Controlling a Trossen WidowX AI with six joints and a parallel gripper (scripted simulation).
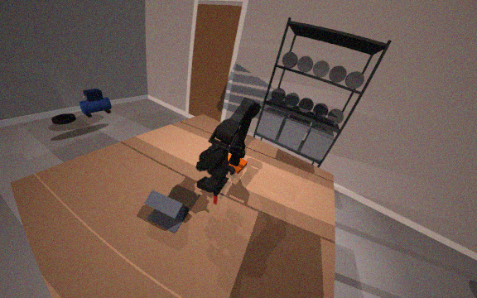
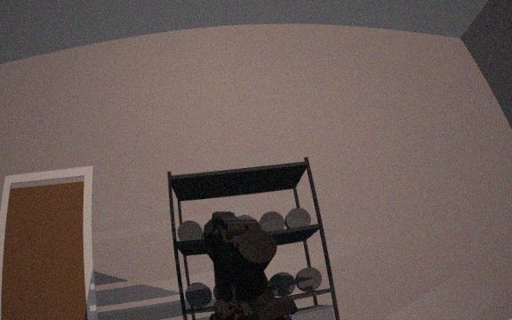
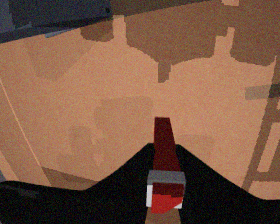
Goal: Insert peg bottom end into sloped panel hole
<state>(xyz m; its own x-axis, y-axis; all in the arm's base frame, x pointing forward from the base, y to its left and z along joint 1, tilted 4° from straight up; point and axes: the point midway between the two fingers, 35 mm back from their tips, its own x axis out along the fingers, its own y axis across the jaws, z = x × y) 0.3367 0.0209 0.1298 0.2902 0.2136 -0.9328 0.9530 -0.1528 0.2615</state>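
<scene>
Hole in panel [image 1: 163, 204] [image 3: 56, 15]: not discernible, top or wrist view. Panel cut off by wrist picture's upper left edge. Peg [image 1: 215, 199] [image 3: 164, 137]: upper part hidden by gripper [image 1: 214, 191] [image 3: 163, 151] in top view; tiny there, cross-section unreadable. Exterior view: arm [image 2: 240, 267] cut off at bottom edge, dark, joints blurred together; table out of frame.
</scene>
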